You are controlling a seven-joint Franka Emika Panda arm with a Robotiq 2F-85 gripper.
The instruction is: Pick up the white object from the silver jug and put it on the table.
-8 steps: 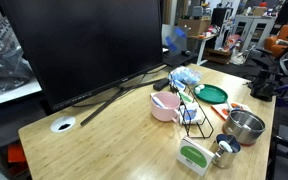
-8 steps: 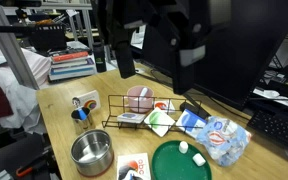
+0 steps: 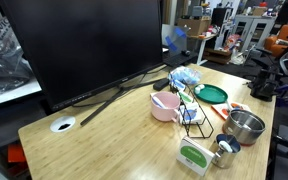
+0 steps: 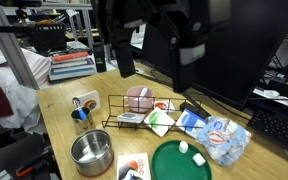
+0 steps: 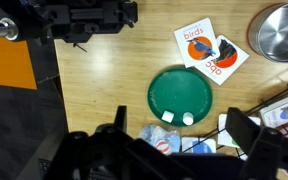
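The claw (image 5: 180, 130) is seen spread wide in the wrist view, held above a green plate (image 5: 184, 90). The silver jug (image 3: 226, 150) is found upright on the surface (image 3: 114, 132), just beside a white-and-green box (image 3: 194, 157) and near the steel pot (image 3: 246, 125). The white object can be made out at the jug's mouth.

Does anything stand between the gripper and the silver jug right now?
Nothing visible blocks it from above. The gripper hangs open over the green plate; the silver jug stands past the steel pot, beside the white-and-green box. A low sideways path would likely meet the pot.
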